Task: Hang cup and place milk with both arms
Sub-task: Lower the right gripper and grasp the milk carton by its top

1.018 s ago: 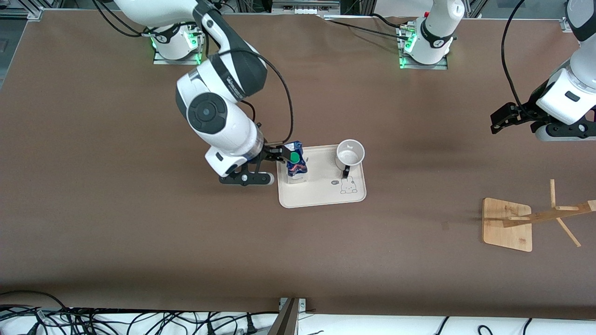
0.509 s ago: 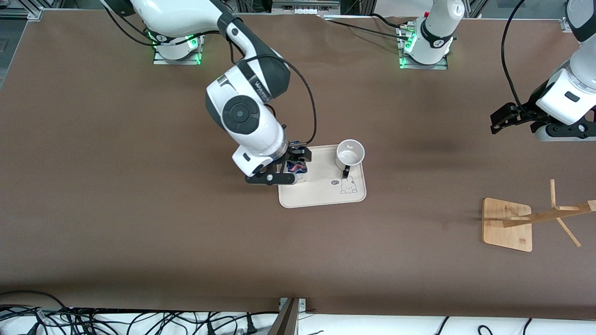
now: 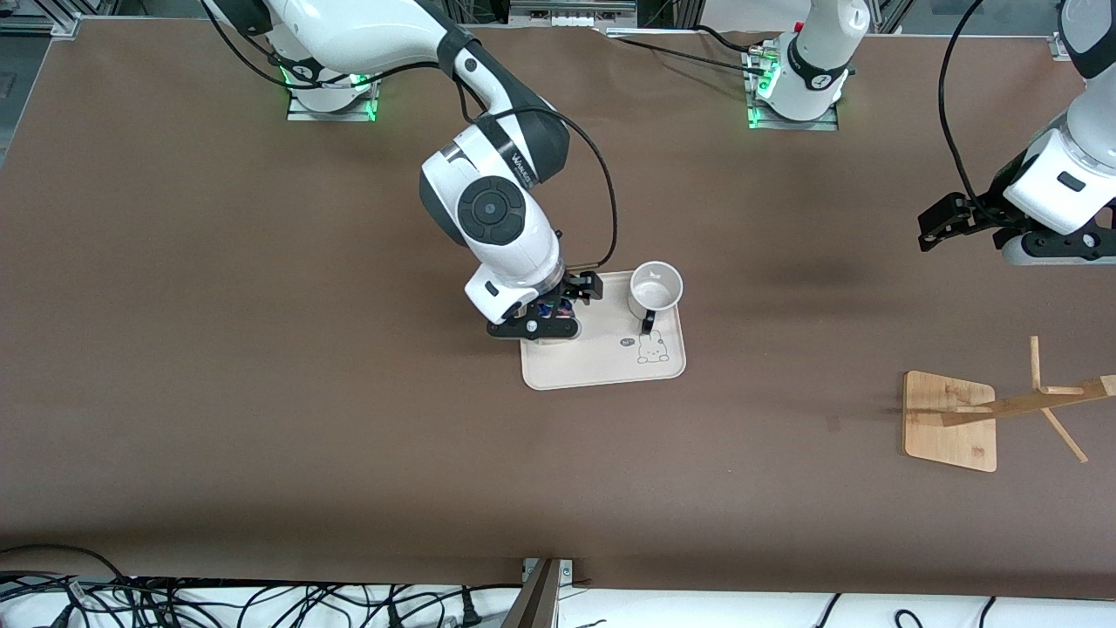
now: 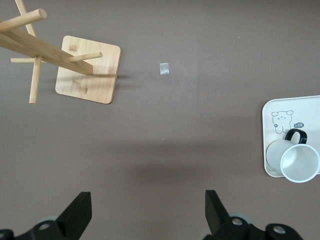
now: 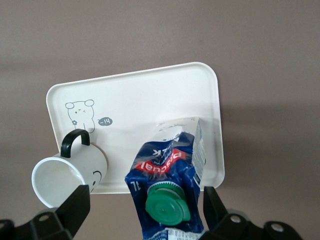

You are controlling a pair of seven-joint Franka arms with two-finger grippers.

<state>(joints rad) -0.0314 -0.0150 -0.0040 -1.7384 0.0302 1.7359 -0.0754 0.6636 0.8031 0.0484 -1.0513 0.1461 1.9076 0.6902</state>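
Note:
The milk [image 5: 167, 165], a dark-blue carton with a green cap [image 5: 167, 202], stands on the white tray [image 3: 602, 362] at the corner toward the right arm's end. My right gripper [image 3: 558, 309] hangs open over it, a finger on each side and neither touching; in the front view it hides most of the carton. The white cup [image 3: 656, 288] with its black handle stands upright on the same tray, beside the milk toward the left arm's end. My left gripper [image 3: 946, 220] waits open and empty above bare table at the left arm's end.
A wooden peg rack [image 3: 950, 420] on a square base stands near the left arm's end, nearer to the front camera than the tray. A small scrap of tape [image 4: 164, 69] lies on the brown table beside it.
The right arm has swung toward the tray and its open gripper has come over the milk, now covering it in the front view. The left arm has not moved.

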